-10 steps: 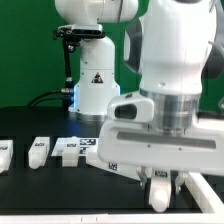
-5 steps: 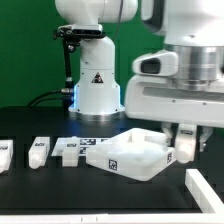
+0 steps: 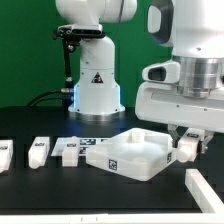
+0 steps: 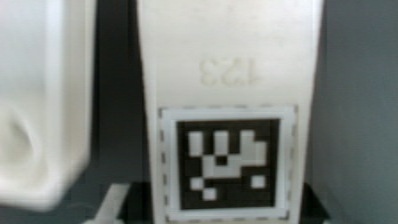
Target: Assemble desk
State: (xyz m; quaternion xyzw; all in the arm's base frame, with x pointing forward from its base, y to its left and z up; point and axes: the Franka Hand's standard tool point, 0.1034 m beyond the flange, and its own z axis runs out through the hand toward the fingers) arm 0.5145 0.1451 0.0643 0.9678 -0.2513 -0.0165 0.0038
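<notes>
The claw (image 3: 187, 144) is closed on a leg (image 3: 185, 152), its jaws set narrow around the square section. In the exterior view the leg is held roughly level in the claw, its near end just beside the corner of the tabletop (image 3: 135, 155) on the exterior view's right. Whether leg and corner touch cannot be told from here.

The wrist view looks down onto the long side of the same leg (image 4: 222, 90). It fills the middle of the picture, with a raised number on its face and a black-and-white tag (image 4: 226, 165) farther down. A blurred white edge of the tabletop (image 4: 32, 130) lies close beside it.

The tabletop rests flat on the black bench (image 3: 40, 190), rim up, with a tag on the side facing the camera (image 3: 113, 165). Three more legs lie in a row on the bench toward the exterior view's left, apart from one another: the edge leg (image 3: 5, 152), the second leg (image 3: 38, 150) and the third leg (image 3: 68, 152), which is nearest the tabletop. Behind the third leg, part of the marker board (image 3: 88, 143) shows.

A white bar (image 3: 205, 186) lies on the bench at the exterior view's lower right, apart from the tabletop. The arm's base (image 3: 95, 95) stands at the back before a green wall (image 3: 25, 60).
</notes>
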